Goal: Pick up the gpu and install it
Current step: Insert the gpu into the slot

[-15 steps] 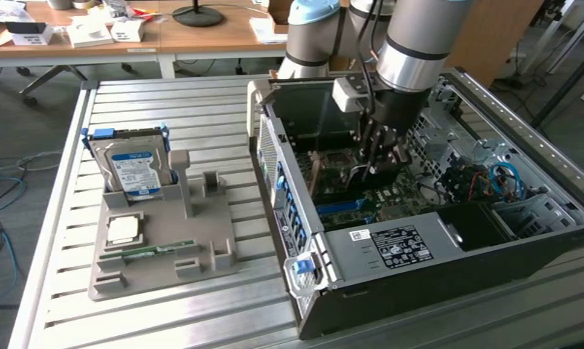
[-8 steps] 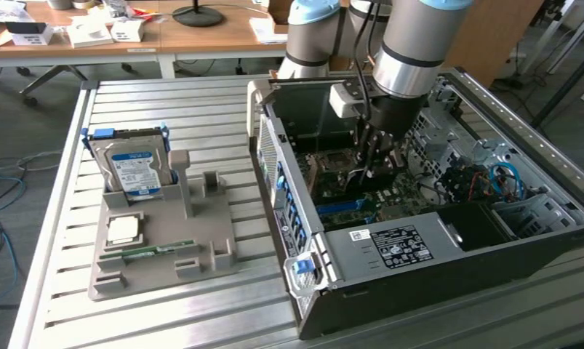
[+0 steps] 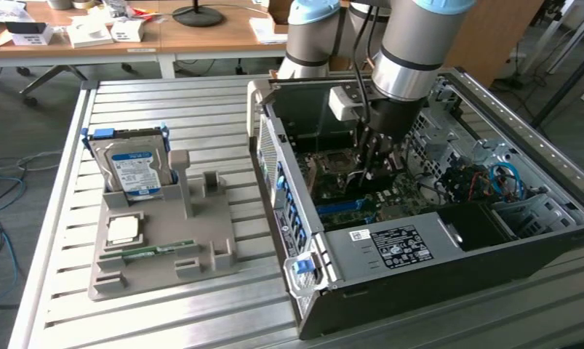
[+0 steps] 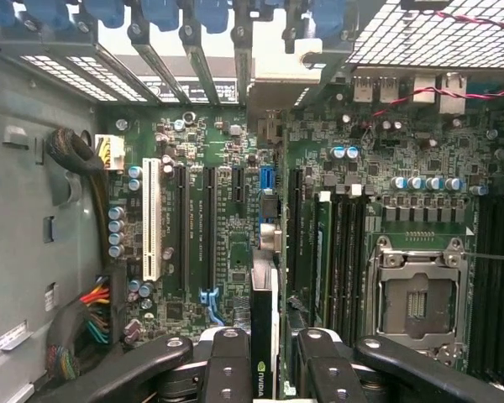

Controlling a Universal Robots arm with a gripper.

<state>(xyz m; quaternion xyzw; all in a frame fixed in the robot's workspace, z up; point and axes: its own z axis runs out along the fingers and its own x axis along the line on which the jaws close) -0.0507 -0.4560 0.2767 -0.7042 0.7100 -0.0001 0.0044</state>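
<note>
My gripper [image 4: 273, 363] is shut on the gpu [image 4: 265, 298], which the wrist view shows edge-on as a thin card with a black cooler between the two black fingers [image 4: 228, 359]. The card runs parallel to the long expansion slots [image 4: 181, 228] of the green motherboard [image 4: 227, 260], and its bracket end points toward the rear slot openings [image 4: 273, 80]. Whether its edge touches a slot is not visible. In the exterior view the gripper [image 3: 377, 161] reaches down into the open computer case [image 3: 389, 243], over the motherboard.
The CPU socket [image 4: 416, 294] and cable bundles [image 4: 76, 323] flank the card. On the slatted table, at the exterior view's left, a grey fixture [image 3: 161, 243] holds a hard drive [image 3: 132, 169] and a RAM stick [image 3: 161, 251]. Blue cables [image 3: 503, 178] lie inside the case.
</note>
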